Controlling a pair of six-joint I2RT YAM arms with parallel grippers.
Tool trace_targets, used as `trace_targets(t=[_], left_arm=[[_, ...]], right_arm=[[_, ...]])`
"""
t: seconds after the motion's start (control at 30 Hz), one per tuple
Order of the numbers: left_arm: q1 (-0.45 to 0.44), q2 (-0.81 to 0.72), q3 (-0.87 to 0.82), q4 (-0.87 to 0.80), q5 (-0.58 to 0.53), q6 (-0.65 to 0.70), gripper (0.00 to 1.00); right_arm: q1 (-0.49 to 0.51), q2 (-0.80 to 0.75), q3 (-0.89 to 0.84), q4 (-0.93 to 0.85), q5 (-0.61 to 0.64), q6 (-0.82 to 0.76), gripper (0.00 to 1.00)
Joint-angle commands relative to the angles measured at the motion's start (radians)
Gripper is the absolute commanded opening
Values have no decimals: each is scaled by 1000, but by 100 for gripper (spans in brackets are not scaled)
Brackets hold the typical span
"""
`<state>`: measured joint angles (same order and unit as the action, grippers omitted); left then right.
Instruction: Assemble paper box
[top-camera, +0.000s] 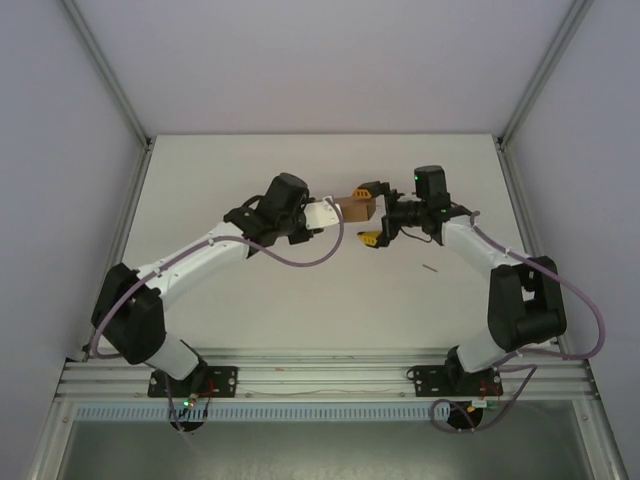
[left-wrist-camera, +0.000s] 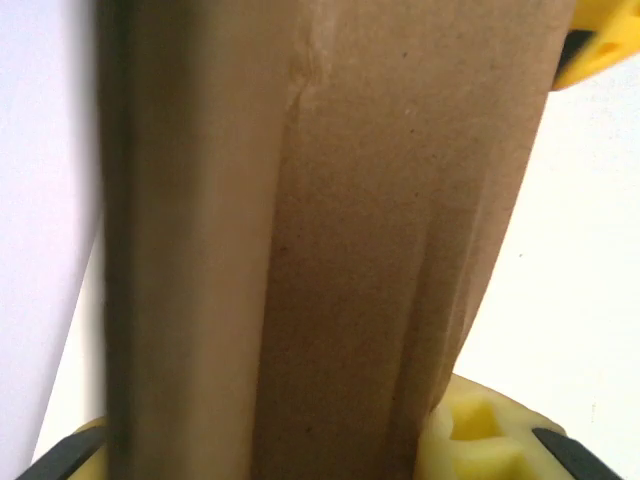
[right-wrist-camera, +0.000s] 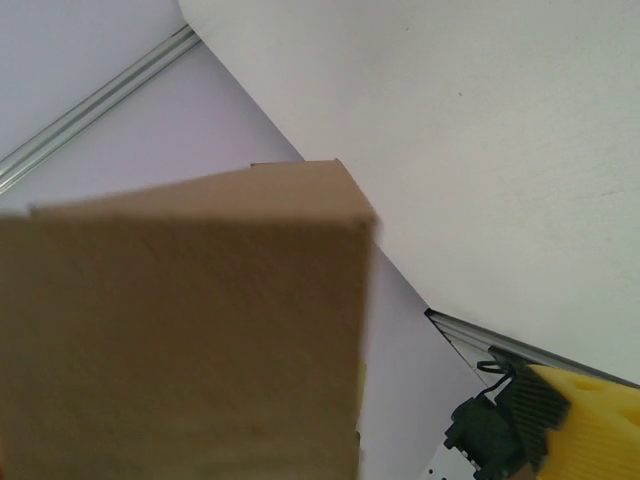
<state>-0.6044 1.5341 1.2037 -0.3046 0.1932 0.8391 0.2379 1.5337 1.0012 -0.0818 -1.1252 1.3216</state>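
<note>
Top view: paper box, plain brown card, squarish, held off the white tabletop between the two arms, toward the far middle of the surface.

Left tool reaches in from the left and pinches the box's left end; in the left wrist view, creased brown card stands between its yellow fingertips, touching the one at lower right (the other barely peeks in at the lower left corner, blurred); a vertical fold runs down the card; whether the box is fully closed I cannot tell.

Right tool comes in from the right, spread wide; one yellow finger sits just beside the box's far corner, contact unclear; the other hangs on the near side, apart from the card.

Right wrist view: a flat, blurred face of the box sits close at lower left, one corner pointing up; a yellow finger at lower right, apart from the card.

Small dark sliver lies on the tabletop near the right forearm, well apart from the box; too small to identify.
</note>
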Motion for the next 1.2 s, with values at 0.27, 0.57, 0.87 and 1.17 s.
trace_targets(t=[0.27,0.57,0.87,1.17], left_arm=[[49,26,93,-396,232,15,22],[72,198,151,-483,345,-148,21],[73,305,199,-524,298,-194,22],[72,398,320,-635,257,-183,25]], right_arm=[[-194,-205,92,-247,524,-1096,100],[-212,-213,-3,-14,128,-1450,94],[63,-128,191,-613,522,-2073,83],[128,22,285,-669,598,-2102,67]])
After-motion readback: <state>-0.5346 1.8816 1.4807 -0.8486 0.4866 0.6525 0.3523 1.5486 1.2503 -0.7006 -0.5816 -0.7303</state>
